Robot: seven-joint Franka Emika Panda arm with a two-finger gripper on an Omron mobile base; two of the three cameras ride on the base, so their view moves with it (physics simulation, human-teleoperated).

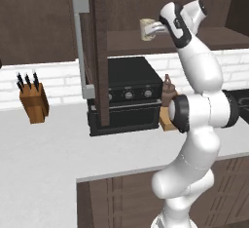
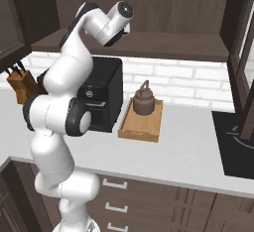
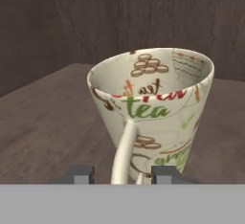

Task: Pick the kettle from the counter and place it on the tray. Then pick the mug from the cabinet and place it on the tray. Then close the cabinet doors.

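Jaws: the two-finger gripper (image 3: 122, 174) reaches into the dark brown wooden wall cabinet (image 1: 146, 8); in the hand view its two dark fingertips (image 3: 80, 174) stand either side of the mug's handle with gaps left, so not yet clamped. Whether they touch the handle I cannot tell.
Mug: small cream-beige mug (image 3: 153, 113) with a loop handle and printed tea lettering, upright on the cabinet's inner shelf (image 1: 194, 39), handle turned toward the jaws.
Mug relative to jaws: directly ahead and very near; the handle runs between the fingertips, the mug body just beyond them.
Handling: probably light, stiff and glazed, so slippery and liable to chip if knocked on the shelf edge. The thin handle is the natural hold; a grip there may let the mug swing, so it wants a firm squeeze and a level lift.
Kettle: small squat brown kettle (image 2: 143, 100) with a knobbed top stands on the shallow light orange-brown wooden tray (image 2: 149, 129), so that part looks done.
Tray: on the white-grey bench (image 2: 188, 151), just beside the black oven box (image 2: 101, 97), below the shelf.
Cabinet doors: tall dark brown door (image 1: 95, 51) with a grey bar handle hangs open, not yet closed.
Other: wooden knife block (image 1: 34, 103) sits well apart on the bench.
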